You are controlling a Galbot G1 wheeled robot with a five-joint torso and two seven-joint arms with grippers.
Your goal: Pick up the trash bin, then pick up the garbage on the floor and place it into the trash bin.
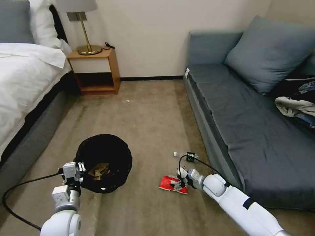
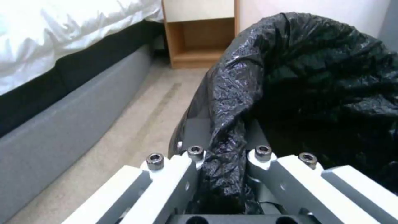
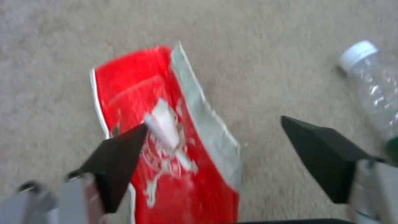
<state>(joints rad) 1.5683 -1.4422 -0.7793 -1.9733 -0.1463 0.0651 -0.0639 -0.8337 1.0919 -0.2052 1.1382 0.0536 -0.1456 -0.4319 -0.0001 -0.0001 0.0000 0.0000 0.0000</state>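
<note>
On the beige carpet (image 1: 147, 111) between bed (image 1: 23, 85) and grey sofa (image 1: 249, 124), the left gripper (image 2: 222, 161) pinches the trash bin's (image 1: 105, 164) bag-lined rim (tan paper inside). The right gripper (image 3: 213, 137) hovers spread wide over the red snack packet (image 3: 166, 137), the clear bottle (image 3: 373, 84) just beside.

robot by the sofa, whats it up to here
The left gripper is clamped on the bag-lined rim of the trash bin, which already holds some tan paper. The right gripper is down at the carpet with its fingers open over the red snack packet. A clear bottle lies beside the sofa.
</note>
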